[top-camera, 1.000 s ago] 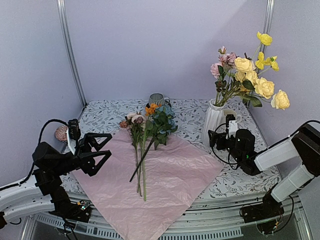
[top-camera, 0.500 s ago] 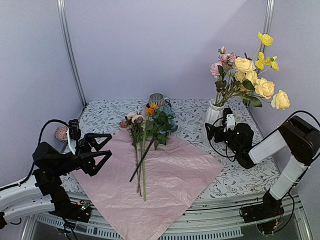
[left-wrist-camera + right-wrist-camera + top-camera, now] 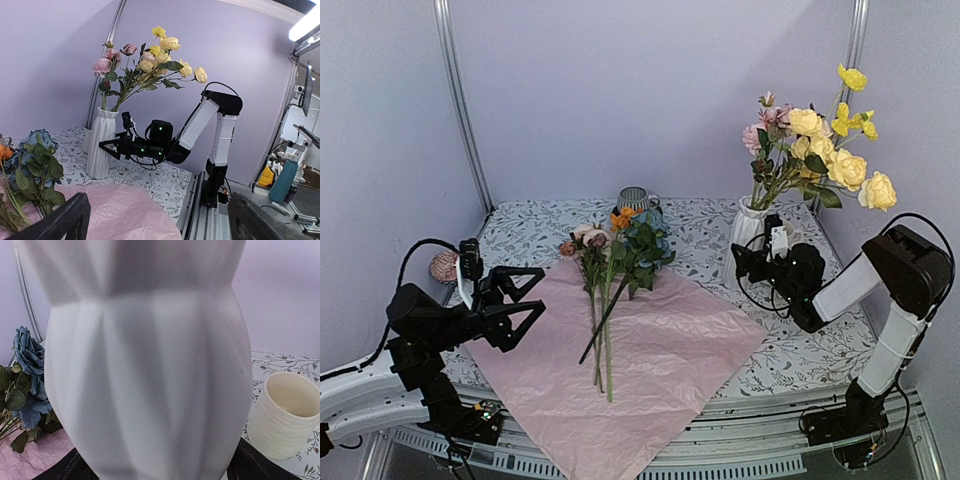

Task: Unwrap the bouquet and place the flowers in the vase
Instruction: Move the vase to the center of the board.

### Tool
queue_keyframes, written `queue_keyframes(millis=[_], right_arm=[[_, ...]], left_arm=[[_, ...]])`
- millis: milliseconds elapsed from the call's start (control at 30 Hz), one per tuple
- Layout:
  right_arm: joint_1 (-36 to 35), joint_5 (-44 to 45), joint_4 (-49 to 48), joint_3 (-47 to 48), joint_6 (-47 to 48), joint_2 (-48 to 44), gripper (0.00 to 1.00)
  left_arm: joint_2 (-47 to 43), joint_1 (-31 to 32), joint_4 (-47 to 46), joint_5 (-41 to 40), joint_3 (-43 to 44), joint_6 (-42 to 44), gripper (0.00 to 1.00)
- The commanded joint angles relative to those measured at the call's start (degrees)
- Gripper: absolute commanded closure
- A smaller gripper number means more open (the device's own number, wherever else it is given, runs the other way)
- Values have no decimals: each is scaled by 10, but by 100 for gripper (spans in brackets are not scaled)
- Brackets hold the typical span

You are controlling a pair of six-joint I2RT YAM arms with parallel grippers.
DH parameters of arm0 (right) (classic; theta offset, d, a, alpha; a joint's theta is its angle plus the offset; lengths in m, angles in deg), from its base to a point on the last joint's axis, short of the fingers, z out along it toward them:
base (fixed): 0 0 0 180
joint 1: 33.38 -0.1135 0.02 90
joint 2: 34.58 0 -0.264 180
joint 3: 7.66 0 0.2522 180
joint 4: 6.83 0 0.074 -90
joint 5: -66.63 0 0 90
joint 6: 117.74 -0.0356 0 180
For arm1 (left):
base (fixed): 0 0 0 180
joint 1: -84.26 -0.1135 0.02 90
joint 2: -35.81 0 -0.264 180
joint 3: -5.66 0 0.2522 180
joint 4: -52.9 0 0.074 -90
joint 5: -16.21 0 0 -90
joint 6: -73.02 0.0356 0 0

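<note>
The white ribbed vase [image 3: 748, 235] stands at the back right and holds yellow and pink flowers [image 3: 810, 150]. My right gripper [image 3: 740, 262] reaches in low from the right, its jaws against both sides of the vase's belly [image 3: 150, 390], which fills the right wrist view. More flowers [image 3: 610, 260], blue, orange and faded pink, lie on the spread lilac-pink paper [image 3: 670, 350] with their stems pointing toward me. My left gripper [image 3: 540, 290] hovers open over the paper's left edge, holding nothing. The left wrist view shows the vase [image 3: 102, 145] and the right arm across the table.
A striped grey cup [image 3: 635, 199] stands at the back behind the loose flowers. A cream mug [image 3: 285, 412] sits just right of the vase. A small pinkish round object [image 3: 442, 266] lies at the table's left edge. The paper overhangs the near table edge.
My right gripper has moved left and forward around the vase's middle and its jaws have narrowed. The flowers in the vase have shifted slightly. The left arm has stayed still.
</note>
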Motion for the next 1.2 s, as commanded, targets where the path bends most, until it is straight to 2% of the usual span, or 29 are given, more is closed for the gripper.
queue_keyframes(millis=[0, 300, 633, 800, 967, 1167], right_arm=[[9, -27, 1, 15, -4, 17, 23], [15, -36, 32, 33, 5, 24, 24], [16, -64, 91, 47, 41, -33, 26], [15, -63, 100, 70, 65, -29, 27], [15, -61, 93, 107, 77, 6, 27], [15, -60, 39, 105, 86, 19, 27]], left_arm=[[6, 6, 3, -5, 1, 9, 2], [4, 6, 2, -2, 0, 4, 2], [4, 7, -4, -1, 0, 4, 2], [0, 6, -2, 4, 0, 2, 2], [-15, 6, 10, 1, 1, 2, 2], [-36, 6, 29, -7, -1, 6, 2]])
